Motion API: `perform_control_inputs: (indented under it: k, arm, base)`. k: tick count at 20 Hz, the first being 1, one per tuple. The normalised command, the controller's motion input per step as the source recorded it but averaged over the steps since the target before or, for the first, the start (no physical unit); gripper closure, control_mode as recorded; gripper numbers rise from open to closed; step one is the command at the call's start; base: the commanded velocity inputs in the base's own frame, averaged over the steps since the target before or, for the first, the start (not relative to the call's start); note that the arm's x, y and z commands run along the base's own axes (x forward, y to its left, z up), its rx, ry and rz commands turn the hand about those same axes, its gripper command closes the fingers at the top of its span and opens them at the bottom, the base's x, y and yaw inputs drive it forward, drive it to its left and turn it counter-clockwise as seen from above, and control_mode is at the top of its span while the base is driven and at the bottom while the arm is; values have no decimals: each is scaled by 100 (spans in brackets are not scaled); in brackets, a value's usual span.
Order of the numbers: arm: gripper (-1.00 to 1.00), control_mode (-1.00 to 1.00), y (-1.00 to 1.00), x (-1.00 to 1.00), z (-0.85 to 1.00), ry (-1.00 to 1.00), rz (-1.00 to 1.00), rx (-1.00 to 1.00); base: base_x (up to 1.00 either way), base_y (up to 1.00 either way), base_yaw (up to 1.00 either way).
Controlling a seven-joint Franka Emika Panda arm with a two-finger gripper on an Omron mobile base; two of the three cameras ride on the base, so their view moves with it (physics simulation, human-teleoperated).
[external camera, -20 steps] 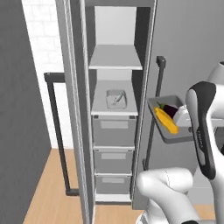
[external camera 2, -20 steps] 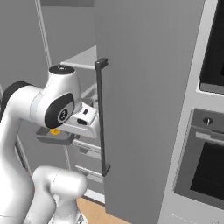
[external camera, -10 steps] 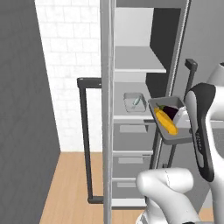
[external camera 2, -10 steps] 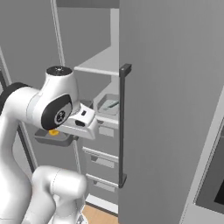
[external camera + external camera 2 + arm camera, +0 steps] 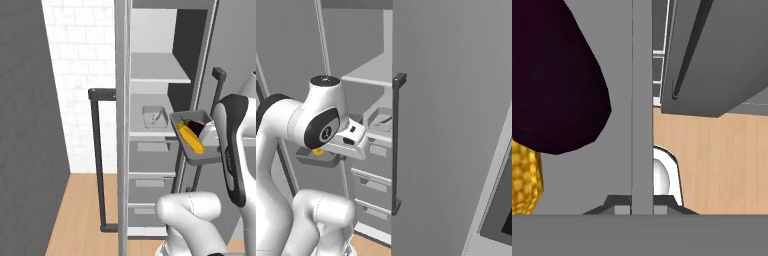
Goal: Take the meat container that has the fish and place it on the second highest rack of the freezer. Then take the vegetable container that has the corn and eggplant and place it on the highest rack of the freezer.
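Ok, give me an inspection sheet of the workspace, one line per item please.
Surface: highest rack bare; second highest rack carries a clear container.
Job's things: fish in that clear container; corn and eggplant side by side in a grey tray, held just outside the freezer.
Clutter: nothing seen.
Hand: hand shut on the tray's rim.
Cables: nothing seen.
Surroundings: white tiled wall, wooden floor, three grey drawers below the racks.
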Motion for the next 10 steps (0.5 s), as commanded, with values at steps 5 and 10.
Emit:
perform_control_inputs:
  k: [5, 10]
  arm:
    - [100, 100, 0, 0, 0, 0, 0, 0]
    - [100, 100, 0, 0, 0, 0, 0, 0]
  base:
    - [52, -26, -11]
    - [36, -40, -31]
